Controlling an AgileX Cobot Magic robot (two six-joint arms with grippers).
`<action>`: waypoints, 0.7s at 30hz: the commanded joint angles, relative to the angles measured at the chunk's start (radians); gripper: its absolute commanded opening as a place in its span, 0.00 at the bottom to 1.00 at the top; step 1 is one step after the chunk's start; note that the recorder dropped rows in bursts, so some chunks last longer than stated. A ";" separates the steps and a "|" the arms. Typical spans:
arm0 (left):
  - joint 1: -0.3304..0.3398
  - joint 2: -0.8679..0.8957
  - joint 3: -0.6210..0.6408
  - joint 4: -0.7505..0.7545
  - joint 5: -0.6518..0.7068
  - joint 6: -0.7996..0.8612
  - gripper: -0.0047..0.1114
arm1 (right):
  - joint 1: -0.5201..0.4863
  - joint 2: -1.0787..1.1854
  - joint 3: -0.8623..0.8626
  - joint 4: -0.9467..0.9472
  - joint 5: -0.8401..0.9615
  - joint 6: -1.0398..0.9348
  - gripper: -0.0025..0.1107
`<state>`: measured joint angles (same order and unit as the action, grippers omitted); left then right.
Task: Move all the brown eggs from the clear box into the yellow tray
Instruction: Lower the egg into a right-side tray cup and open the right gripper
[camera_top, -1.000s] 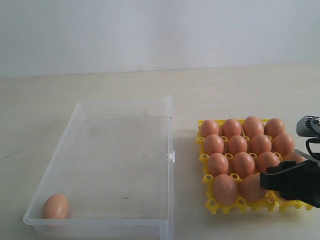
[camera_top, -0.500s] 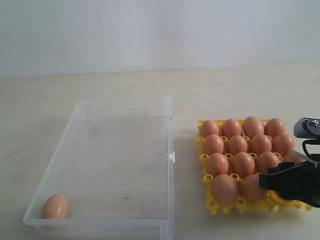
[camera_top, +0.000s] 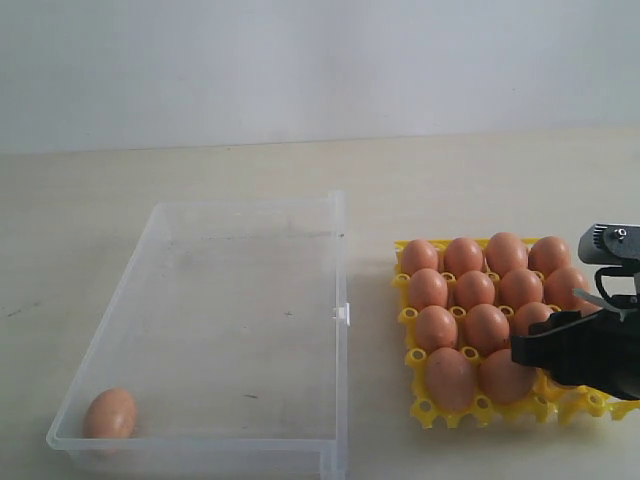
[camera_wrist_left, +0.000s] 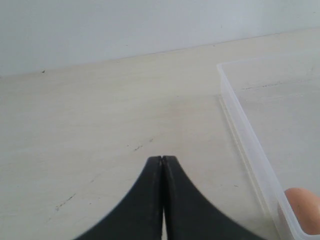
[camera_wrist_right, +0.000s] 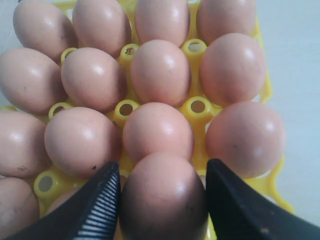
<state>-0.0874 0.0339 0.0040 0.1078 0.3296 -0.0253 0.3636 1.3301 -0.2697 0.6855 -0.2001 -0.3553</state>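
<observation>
The yellow tray (camera_top: 440, 412) stands right of the clear box (camera_top: 338, 262) and holds several brown eggs (camera_top: 474, 290). My right gripper (camera_top: 519, 353) hovers over the tray's near right corner. In the right wrist view its jaws (camera_wrist_right: 162, 175) are half open around a brown egg (camera_wrist_right: 162, 200), with a finger on either side of it, in the tray (camera_wrist_right: 197, 106). One brown egg (camera_top: 110, 413) lies in the box's near left corner. My left gripper (camera_wrist_left: 162, 159) is shut and empty over bare table beside the box wall (camera_wrist_left: 240, 125), near that egg (camera_wrist_left: 302, 207). It is out of the exterior view.
The pale tabletop (camera_top: 480, 180) runs back to a white wall. The box has a small clasp tab (camera_top: 342, 314) on the side facing the tray.
My right gripper has shifted a little left and upward over the tray's near right corner. The left gripper and the egg in the box have not moved.
</observation>
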 joint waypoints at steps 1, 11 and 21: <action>-0.003 0.001 -0.004 -0.003 -0.014 -0.004 0.04 | -0.003 0.002 -0.006 -0.011 -0.012 0.001 0.02; -0.003 0.001 -0.004 -0.003 -0.014 -0.004 0.04 | -0.003 0.002 -0.006 -0.012 -0.008 0.001 0.40; -0.003 0.001 -0.004 -0.003 -0.014 -0.004 0.04 | -0.003 0.002 -0.006 -0.012 -0.008 0.001 0.51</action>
<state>-0.0874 0.0339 0.0040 0.1078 0.3296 -0.0253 0.3636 1.3301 -0.2697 0.6855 -0.2001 -0.3553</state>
